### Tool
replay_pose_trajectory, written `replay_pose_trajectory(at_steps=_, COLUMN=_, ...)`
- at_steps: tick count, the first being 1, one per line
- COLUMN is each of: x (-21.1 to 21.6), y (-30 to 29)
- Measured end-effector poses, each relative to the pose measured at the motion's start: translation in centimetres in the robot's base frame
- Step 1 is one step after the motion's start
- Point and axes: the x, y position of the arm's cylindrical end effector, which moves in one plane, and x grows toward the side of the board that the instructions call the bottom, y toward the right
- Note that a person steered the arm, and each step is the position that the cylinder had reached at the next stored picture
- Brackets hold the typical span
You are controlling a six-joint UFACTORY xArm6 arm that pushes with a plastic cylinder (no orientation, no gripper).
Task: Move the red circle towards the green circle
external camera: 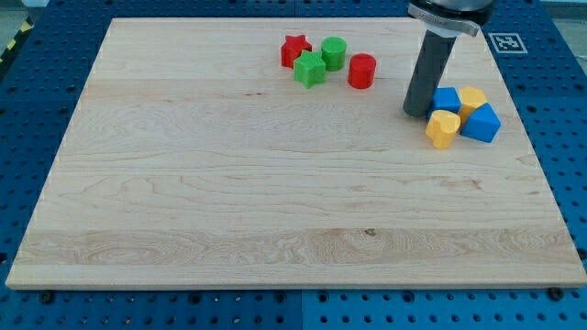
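Observation:
The red circle [361, 71] stands near the view's top, right of centre. The green circle [333, 52] is a short way up and to its left, with a small gap between them. A green star [310, 69] and a red star [294, 50] sit just left of the green circle. My tip [418, 113] rests on the board to the right of the red circle and slightly lower, right beside the blue block [447, 100] of another cluster.
At the view's right a cluster holds a blue block, a yellow block [472, 99], a yellow heart-like block [442, 128] and a second blue block [481, 123]. The wooden board [183, 202] lies on a blue perforated table. A marker tag [504, 41] sits past the board's top right corner.

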Motion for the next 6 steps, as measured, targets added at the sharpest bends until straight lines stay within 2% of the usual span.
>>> replay_pose_trajectory(at_steps=1, x=-0.8, y=-3.5)
replay_pose_trajectory(at_steps=5, x=-2.1, y=-1.2)
replay_pose_trajectory(at_steps=6, x=-6.0, y=-3.8)
